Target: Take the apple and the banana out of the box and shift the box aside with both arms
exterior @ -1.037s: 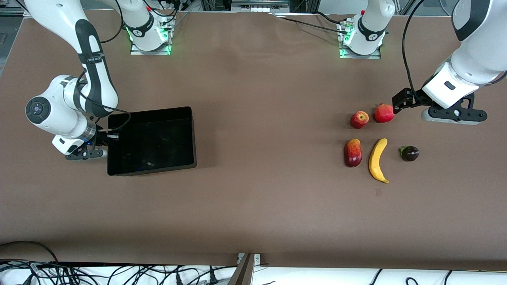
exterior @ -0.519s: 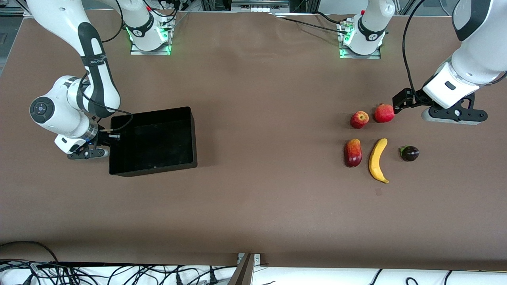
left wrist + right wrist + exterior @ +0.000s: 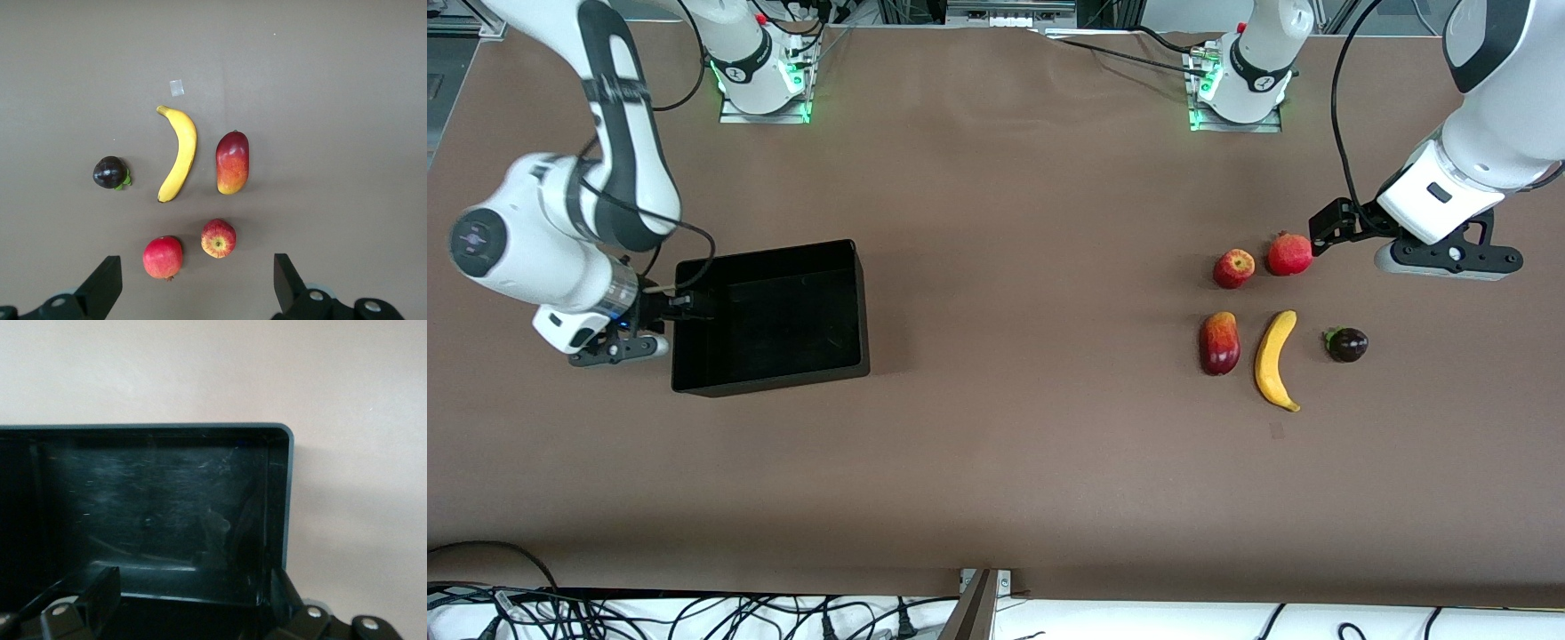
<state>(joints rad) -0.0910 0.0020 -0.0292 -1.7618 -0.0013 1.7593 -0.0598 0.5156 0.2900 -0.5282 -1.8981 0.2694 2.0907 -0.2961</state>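
The black box (image 3: 774,320) rests on the table toward the right arm's end. My right gripper (image 3: 680,304) is open over its end wall, holding nothing. The right wrist view shows the box's inner wall (image 3: 280,493) between the spread fingers of that gripper (image 3: 193,600). The banana (image 3: 1276,360) and the apple (image 3: 1233,268) lie toward the left arm's end. My left gripper (image 3: 1329,227) waits open beside the fruits. In the left wrist view the apple (image 3: 219,238) and banana (image 3: 179,157) lie on the table past that gripper (image 3: 197,283).
A mango (image 3: 1220,343) lies beside the banana, a pomegranate (image 3: 1288,254) beside the apple, and a dark purple fruit (image 3: 1346,344) nearer the left arm's end. A small tape mark (image 3: 1276,431) is near the banana's tip. Both arm bases stand along the table's back edge.
My right gripper opened and let go of the box's end wall, and its arm drew up and back a little. The box shifted slightly and settled flat. The left arm stayed still.
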